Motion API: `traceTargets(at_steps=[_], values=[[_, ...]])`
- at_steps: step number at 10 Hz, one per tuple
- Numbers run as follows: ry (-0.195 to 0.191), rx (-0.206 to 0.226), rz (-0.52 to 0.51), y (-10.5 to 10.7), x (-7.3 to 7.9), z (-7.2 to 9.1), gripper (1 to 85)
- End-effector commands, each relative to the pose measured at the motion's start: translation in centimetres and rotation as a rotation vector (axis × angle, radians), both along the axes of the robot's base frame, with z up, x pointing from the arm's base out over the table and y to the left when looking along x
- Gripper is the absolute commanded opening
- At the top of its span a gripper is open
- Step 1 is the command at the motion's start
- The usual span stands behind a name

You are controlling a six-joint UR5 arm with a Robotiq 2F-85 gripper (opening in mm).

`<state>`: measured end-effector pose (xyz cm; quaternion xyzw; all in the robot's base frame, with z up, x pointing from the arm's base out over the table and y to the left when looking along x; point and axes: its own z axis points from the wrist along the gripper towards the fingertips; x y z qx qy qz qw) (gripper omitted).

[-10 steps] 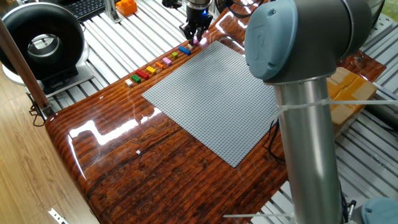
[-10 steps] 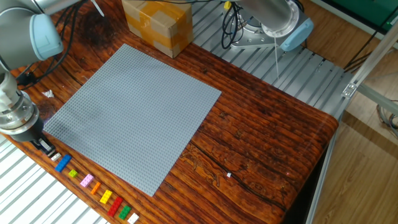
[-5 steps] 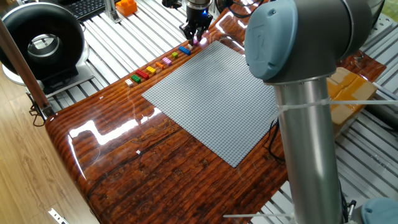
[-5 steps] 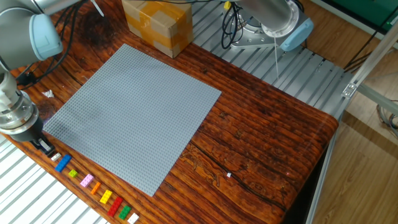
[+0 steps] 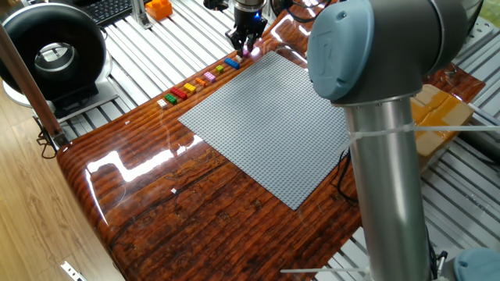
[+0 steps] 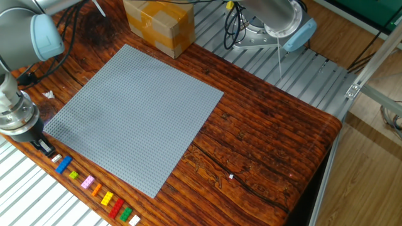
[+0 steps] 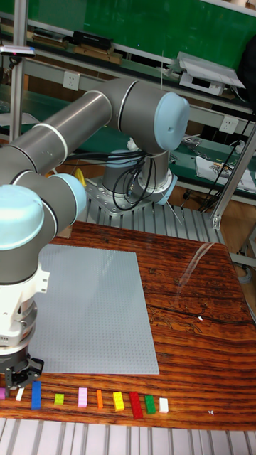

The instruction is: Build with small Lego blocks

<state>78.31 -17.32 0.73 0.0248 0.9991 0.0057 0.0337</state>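
We are seeing the claw (image 6: 44, 147) hanging low at the end of the row of small Lego blocks (image 7: 99, 400), which is lying along the bench (image 6: 264, 144) edge just beside the grey baseplate (image 6: 135, 113). In the other fixed view the dark fingers are sitting right by a white block (image 6: 54, 157), next to the blue block (image 6: 63, 164); we cannot tell if they are touching it, or whether the jaws are apart or together. The tall fixed view is giving the whole row: pink, white, blue, green, pink, orange, yellow, red, green, white, with the claw (image 7: 21, 370) above the left end. One fixed view is showing the claw (image 5: 244, 45) from the far side, over a pink block (image 5: 251, 51), detail too small. Only the two fixed views are catching the cardboard box (image 6: 158, 24); only one fixed view is catching the black round device (image 5: 53, 53).
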Motion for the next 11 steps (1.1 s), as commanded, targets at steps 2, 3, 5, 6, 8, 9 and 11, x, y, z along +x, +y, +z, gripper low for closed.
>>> traceTargets(at_steps=[2,3,5,6,8,9,11], values=[[-0.014,0.014,-0.003,-0.6,-0.2,1.7,1.0],[-0.011,0.012,0.014,-1.0,-0.7,2.5,1.0],[0.013,-0.012,0.057,-2.3,-2.6,2.9,1.0],[0.016,-0.019,0.064,-3.0,-3.4,2.5,1.0],[0.016,0.003,0.104,-3.5,-4.7,2.1,1.0],[0.026,-0.003,0.109,-3.9,-5.2,1.7,1.0],[0.019,0.009,0.113,-4.2,-5.4,0.7,1.0]])
